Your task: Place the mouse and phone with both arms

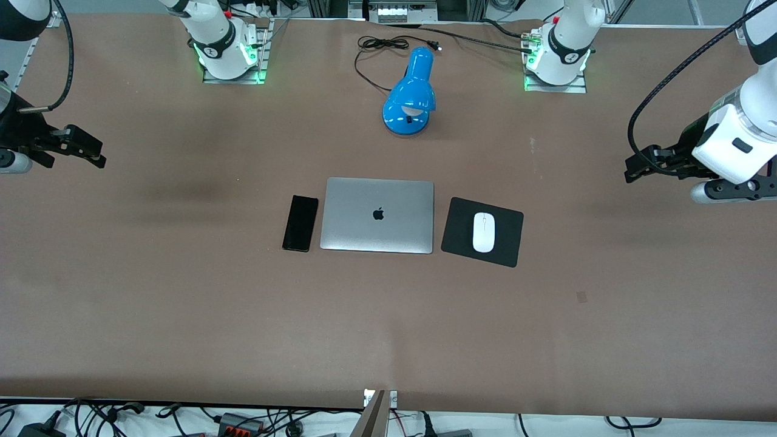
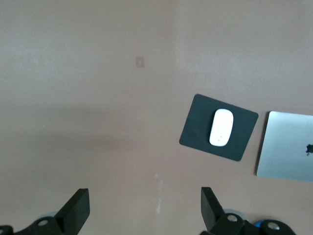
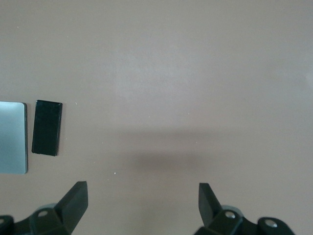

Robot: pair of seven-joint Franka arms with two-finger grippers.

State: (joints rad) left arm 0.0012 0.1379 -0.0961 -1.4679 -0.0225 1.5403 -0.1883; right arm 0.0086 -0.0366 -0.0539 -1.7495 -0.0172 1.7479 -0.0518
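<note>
The white mouse (image 1: 484, 232) lies on a black square pad (image 1: 508, 243) beside the closed silver laptop (image 1: 377, 215), toward the left arm's end; it also shows in the left wrist view (image 2: 221, 127). The black phone (image 1: 300, 223) lies flat on the table beside the laptop, toward the right arm's end; it also shows in the right wrist view (image 3: 47, 127). My left gripper (image 1: 634, 170) hangs open and empty over bare table at the left arm's end (image 2: 145, 208). My right gripper (image 1: 97, 155) hangs open and empty over bare table at the right arm's end (image 3: 143, 203).
A blue desk lamp (image 1: 411, 92) lies on the table between the two arm bases, farther from the front camera than the laptop, with its black cord (image 1: 376, 45) coiled near the table's edge. The brown table (image 1: 182, 303) spreads wide nearer the front camera.
</note>
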